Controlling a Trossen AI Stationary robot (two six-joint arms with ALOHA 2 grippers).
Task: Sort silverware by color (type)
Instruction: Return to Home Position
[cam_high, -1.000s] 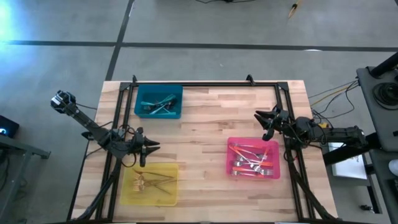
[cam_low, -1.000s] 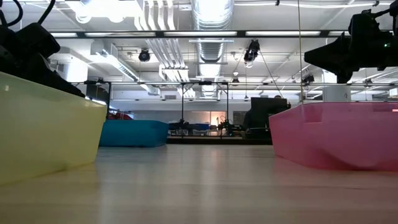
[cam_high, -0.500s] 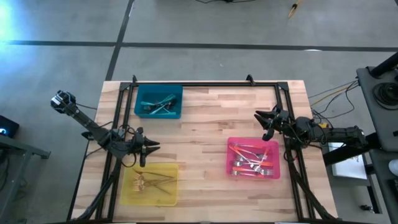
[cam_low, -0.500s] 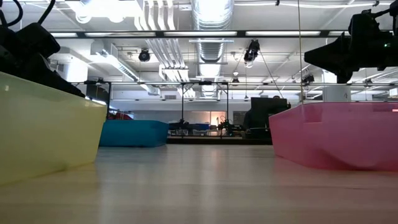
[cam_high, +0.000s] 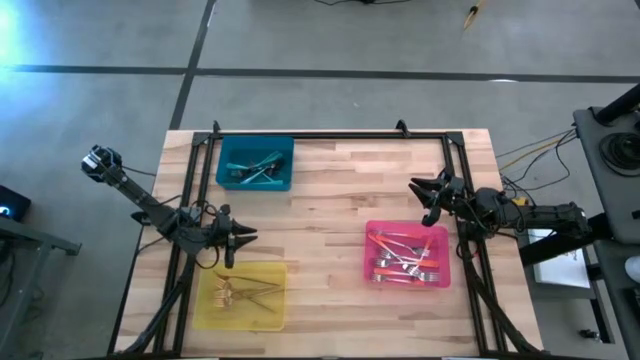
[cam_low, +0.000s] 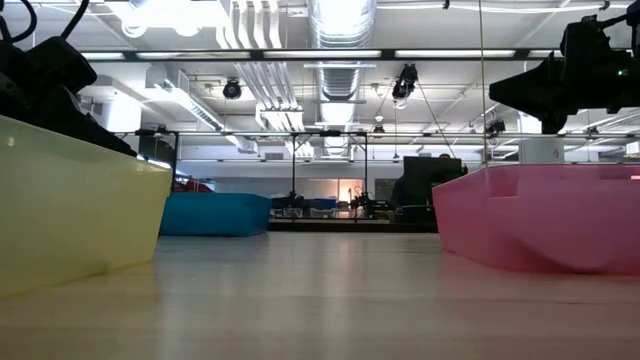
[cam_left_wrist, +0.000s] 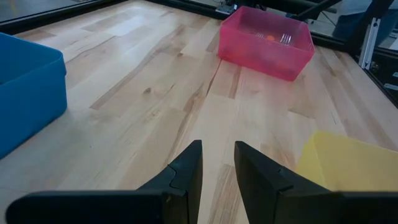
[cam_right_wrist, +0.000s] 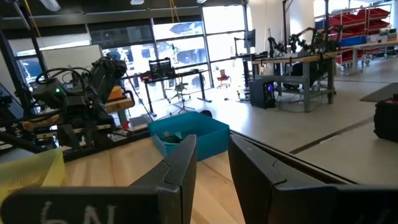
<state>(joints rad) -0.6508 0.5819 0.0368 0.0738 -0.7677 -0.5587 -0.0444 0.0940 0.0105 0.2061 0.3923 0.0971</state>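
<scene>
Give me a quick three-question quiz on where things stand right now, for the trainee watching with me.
1. True or false: the left hand grips a fork.
2. Which tray sits nearest the right hand? A teal, B pink, C yellow.
3. Fill in: the gold forks lie in the ___ tray.
Key: 1 false, it is open and empty; 2 B, the pink tray; 3 yellow, the yellow tray.

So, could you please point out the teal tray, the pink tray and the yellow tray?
teal tray (cam_low: 215, 214), low view, on its near side wall.
pink tray (cam_low: 540, 222), low view, on its near side wall.
yellow tray (cam_high: 245, 316), high view, on its bare floor.
</scene>
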